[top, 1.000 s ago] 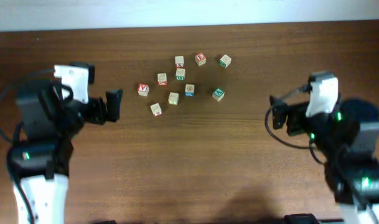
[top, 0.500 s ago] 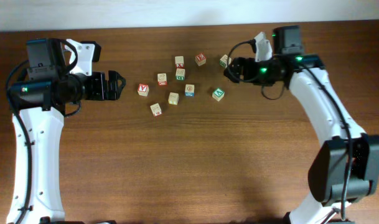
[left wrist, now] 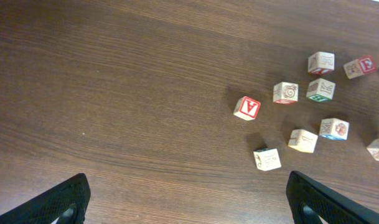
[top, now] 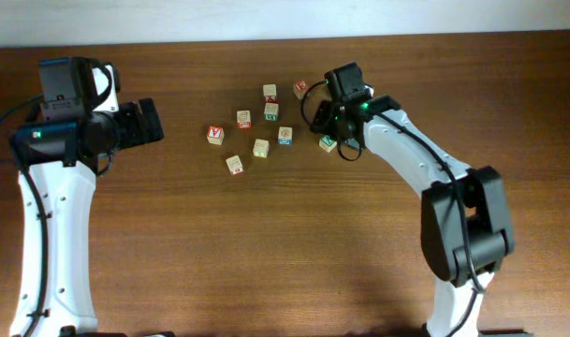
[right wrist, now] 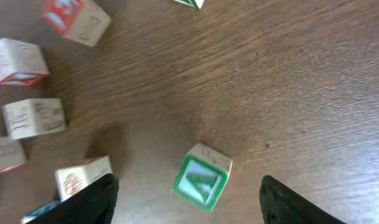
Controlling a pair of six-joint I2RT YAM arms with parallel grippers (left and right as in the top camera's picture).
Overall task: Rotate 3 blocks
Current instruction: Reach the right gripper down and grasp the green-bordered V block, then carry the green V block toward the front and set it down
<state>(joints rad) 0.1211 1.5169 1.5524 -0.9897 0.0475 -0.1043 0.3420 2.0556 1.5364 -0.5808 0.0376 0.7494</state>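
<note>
Right gripper [right wrist: 188,190]: jaws are being held partly apart; green block [right wrist: 200,180] is being approached from above, untouched.
Left gripper [left wrist: 186,193]: is being held wide above bare table [left wrist: 114,93].

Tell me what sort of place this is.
Probably a robot lab bench for manipulation trials. There is a bare wooden table, a left arm and a right arm reaching over it, and only small alphabet blocks scattered on it.
</note>
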